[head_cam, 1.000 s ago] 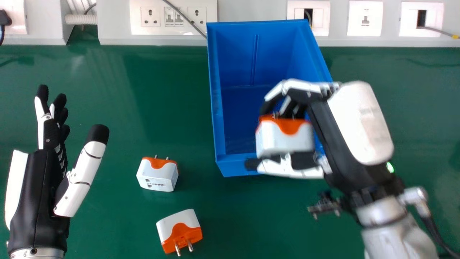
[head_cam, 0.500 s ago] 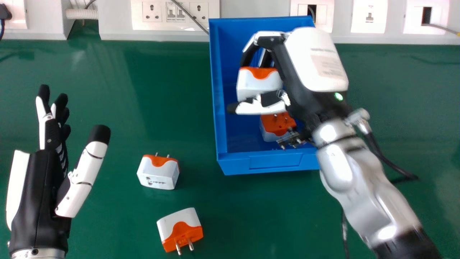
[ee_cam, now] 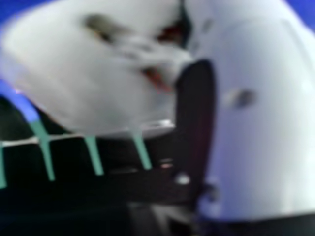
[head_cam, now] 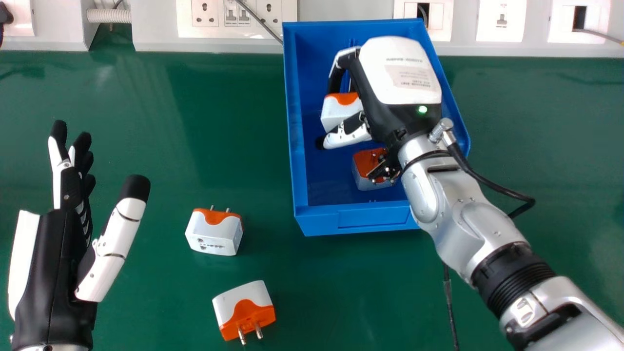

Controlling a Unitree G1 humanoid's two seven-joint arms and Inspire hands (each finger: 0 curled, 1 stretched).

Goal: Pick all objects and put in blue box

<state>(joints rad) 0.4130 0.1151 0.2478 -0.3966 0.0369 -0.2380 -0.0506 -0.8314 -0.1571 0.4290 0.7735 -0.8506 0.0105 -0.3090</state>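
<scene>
Gripping a blocky white-and-orange plastic plug adapter [head_cam: 336, 113] in our black-and-white right hand [head_cam: 397, 73] inside the open rectangular blue plastic box [head_cam: 319, 222], we could knock a similar second adapter [head_cam: 361, 165] when withdrawing, since our dark metal wrist bracket [head_cam: 385, 170] hangs near it.

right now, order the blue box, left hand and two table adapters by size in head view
1. Blue box
2. Left hand
3. Near adapter and far adapter: look too alike to rank

Bright light, pale sheen on the green table [head_cam: 146, 122], soft shadows
</scene>
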